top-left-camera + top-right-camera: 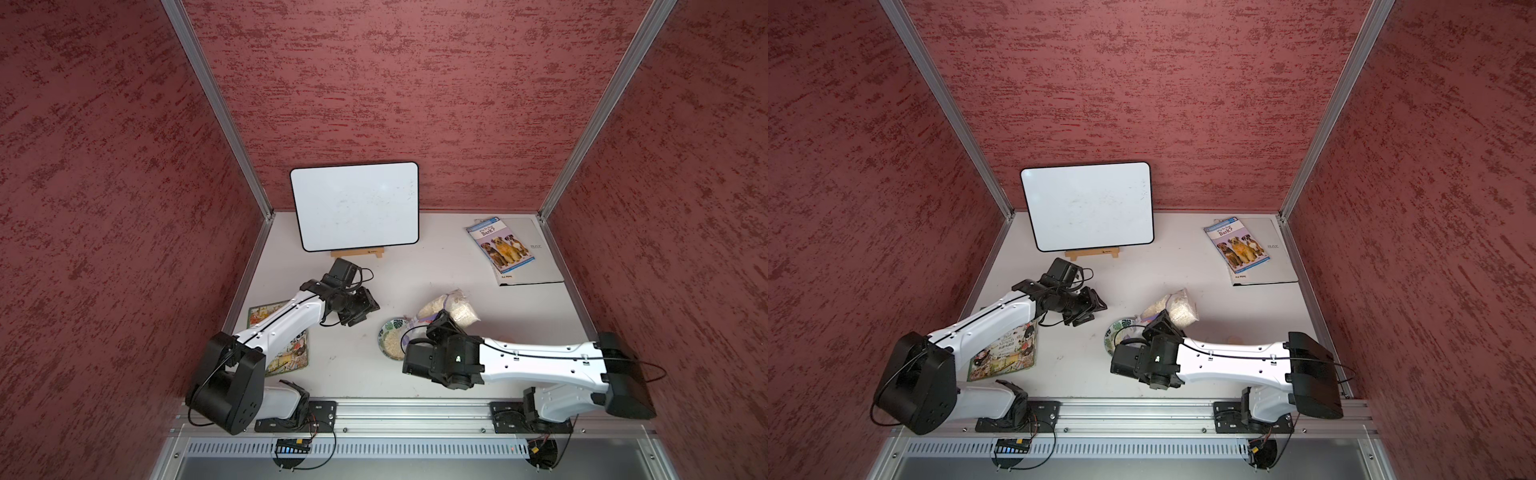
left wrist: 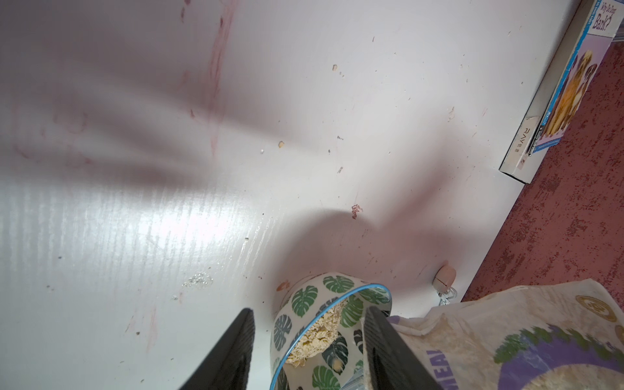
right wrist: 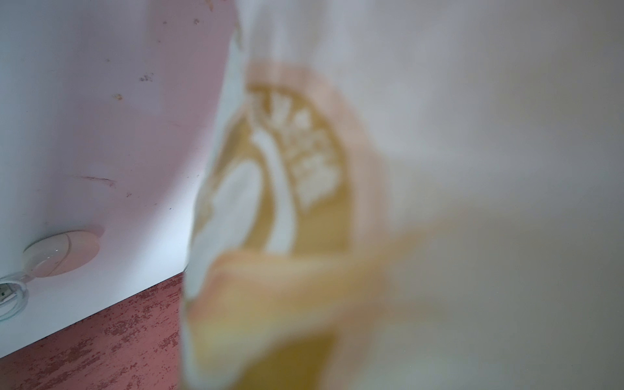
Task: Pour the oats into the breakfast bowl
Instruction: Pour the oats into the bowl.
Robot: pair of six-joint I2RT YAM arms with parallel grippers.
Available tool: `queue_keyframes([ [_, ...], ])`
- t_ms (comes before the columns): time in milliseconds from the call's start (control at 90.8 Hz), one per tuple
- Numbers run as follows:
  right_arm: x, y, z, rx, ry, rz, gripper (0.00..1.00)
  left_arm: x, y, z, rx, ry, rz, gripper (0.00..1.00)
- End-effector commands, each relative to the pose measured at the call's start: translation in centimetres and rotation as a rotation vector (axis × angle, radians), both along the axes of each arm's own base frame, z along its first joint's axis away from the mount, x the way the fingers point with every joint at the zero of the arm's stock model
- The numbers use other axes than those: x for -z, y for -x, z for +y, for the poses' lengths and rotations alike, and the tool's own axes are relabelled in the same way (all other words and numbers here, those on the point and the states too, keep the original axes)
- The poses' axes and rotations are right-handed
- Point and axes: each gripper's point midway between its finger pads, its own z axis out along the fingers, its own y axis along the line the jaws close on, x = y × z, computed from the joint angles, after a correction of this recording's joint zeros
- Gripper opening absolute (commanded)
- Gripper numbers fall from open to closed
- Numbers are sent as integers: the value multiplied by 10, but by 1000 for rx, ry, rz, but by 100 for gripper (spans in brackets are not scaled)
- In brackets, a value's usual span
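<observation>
The breakfast bowl (image 1: 391, 337), white with green leaves, stands mid-table and holds a heap of pale flakes (image 2: 319, 334). The bag of oats (image 1: 451, 307) is tilted, its mouth at the bowl's rim and its full end raised to the right. My right gripper (image 1: 441, 323) is shut on the bag at the label. In the right wrist view the blurred bag with its gold seal (image 3: 287, 169) fills most of the frame and hides the fingers. My left gripper (image 1: 358, 309) hangs open and empty to the left of the bowl. Its wrist view shows the bowl (image 2: 304, 304) beyond its fingertips (image 2: 236, 351), apart from them.
A whiteboard (image 1: 355, 205) on a wooden easel stands at the back. A dog book (image 1: 500, 247) lies on a grey folder (image 1: 540, 266) at the back right. A picture book (image 1: 291, 349) lies under the left arm. A small pink disc (image 3: 57, 253) sits near the right wall. Loose flakes dot the table.
</observation>
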Motion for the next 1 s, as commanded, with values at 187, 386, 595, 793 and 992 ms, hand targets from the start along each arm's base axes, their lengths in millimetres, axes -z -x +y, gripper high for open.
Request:
queue_keyframes([
  [187,-30,-5,-18,128,-166,-113,20,-9,-5,-2,8,-14,-12,55],
  [386,-29,-1,-20,166,-256,-86,20,-12,-7,-4,16,-18,-4,55],
  [595,-25,4,-19,167,-343,-38,20,-13,-6,-3,15,-24,7,54],
  [793,-21,11,-22,173,-456,14,19,-11,-5,-1,8,-33,20,54],
  [992,-23,19,-19,120,-568,78,19,-13,-7,0,3,-39,27,54],
])
